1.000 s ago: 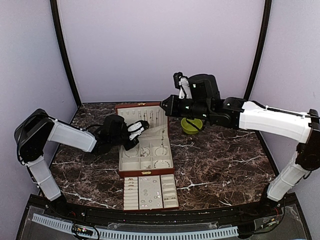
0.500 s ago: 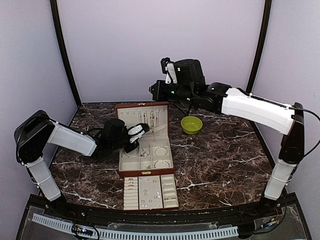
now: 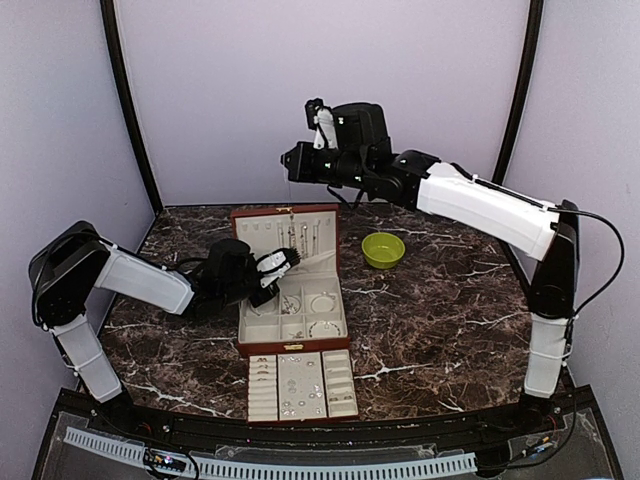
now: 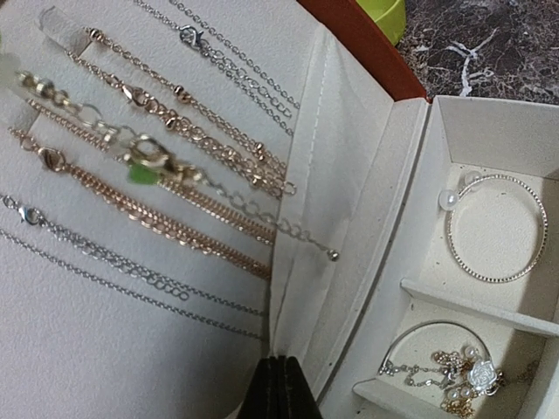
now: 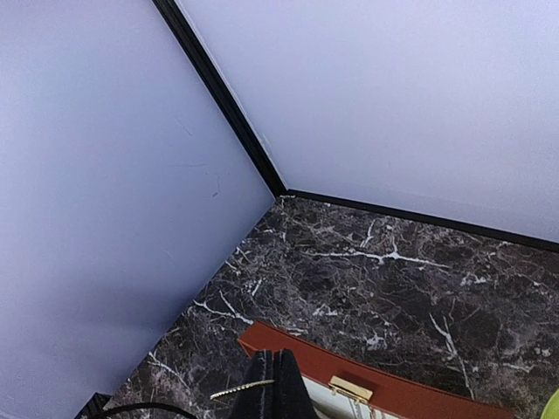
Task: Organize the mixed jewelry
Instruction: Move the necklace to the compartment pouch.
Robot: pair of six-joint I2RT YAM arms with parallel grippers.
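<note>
Your right pincer (image 5: 276,384) is pinched shut on a thin pale-gold metal chain (image 5: 231,390), with the open reddish-brown wooden jewellery box (image 5: 410,393) far beneath it. Your left pincer (image 4: 278,391) is closed on the edge of the lid's cream fabric pocket, with the hung gold and silver chains (image 4: 166,175) just ahead of it. They look light, limp and tangle-prone, so grip near a clasp. No writing is legible.

Setting: a robotics test cell in a lab. Plain pale-lilac panels (image 3: 320,90) enclose the bench on three sides, joined by black corner posts (image 3: 128,110). The left arm (image 3: 140,275) and right arm (image 3: 480,205) are bolted at the near edge of a marble-pattern tabletop (image 3: 440,320). A perforated rail (image 3: 300,468) runs along the front. An exposed cable (image 3: 612,250) loops beside the right arm.
</note>
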